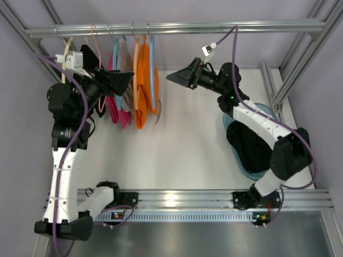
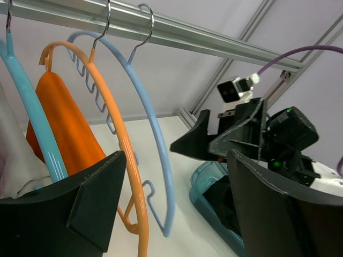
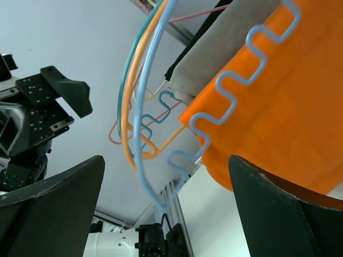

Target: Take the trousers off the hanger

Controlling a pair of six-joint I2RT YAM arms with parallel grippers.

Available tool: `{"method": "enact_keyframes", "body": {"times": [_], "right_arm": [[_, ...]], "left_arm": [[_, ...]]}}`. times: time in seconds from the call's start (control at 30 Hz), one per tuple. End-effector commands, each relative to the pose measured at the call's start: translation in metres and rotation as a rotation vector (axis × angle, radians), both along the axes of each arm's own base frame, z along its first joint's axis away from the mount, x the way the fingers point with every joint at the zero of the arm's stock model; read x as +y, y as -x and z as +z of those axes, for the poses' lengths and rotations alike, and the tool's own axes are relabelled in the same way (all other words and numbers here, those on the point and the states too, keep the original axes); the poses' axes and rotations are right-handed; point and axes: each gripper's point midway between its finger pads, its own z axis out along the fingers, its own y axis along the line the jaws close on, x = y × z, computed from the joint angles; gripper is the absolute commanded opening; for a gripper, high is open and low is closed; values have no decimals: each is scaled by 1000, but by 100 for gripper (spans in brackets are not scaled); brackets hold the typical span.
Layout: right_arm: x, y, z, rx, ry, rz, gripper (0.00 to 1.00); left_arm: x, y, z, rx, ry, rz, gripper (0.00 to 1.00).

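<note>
Plainly the risk lies in the crowding on the aluminium rail [image 1: 177, 27]. The bright orange folded cloth trousers [image 1: 143, 88] hang there among thin plastic hangers, just beside a light-blue hanger with a wavy notched edge [image 2: 155, 134] and an orange one [image 2: 115, 128]. A claw closing now could catch a hanger bar instead of cloth, or drag a hook along the rail. A one-sided tug could also snag the fabric in the notches. The left claw [image 1: 124, 80] is spread wide and empty, close to the hangers. The right claw [image 1: 177, 76] is likewise spread, facing it from the other side. The orange cloth looks smooth, limp and plain. Black trousers [image 1: 249, 144] lie crumpled in a blue tub [image 1: 242, 168] on the white surface [image 1: 187, 150].
</note>
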Motion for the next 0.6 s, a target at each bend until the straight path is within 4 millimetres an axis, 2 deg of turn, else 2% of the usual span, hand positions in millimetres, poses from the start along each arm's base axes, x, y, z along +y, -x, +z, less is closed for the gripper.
{"method": "enact_keyframes", "body": {"times": [0.0,0.03,0.1,0.27,0.3,0.37,0.4,0.47,0.5,0.57], "right_arm": [[-35,11,26,-105,32,-83,99],[-39,12,20,-95,52,-94,99],[-44,18,28,-136,78,-100,99],[-39,32,67,-222,76,-113,99],[-35,39,81,-265,66,-108,99],[-27,43,93,-299,52,-108,99],[-20,53,107,-327,30,-88,99],[-8,57,114,-336,16,-76,99],[-1,67,129,-362,-11,-57,99],[13,68,132,-358,-24,-44,99]], "left_arm": [[6,8,14,-64,-42,30,81],[7,7,14,-63,-40,40,81],[10,5,15,-64,-34,58,81],[18,-2,19,-67,-13,115,82],[19,-3,20,-64,-7,121,82],[22,-2,24,-74,4,139,82],[23,-1,25,-74,11,142,82],[25,-1,29,-82,17,155,83],[27,-1,31,-86,26,162,83],[33,-2,35,-88,35,184,83]]}}
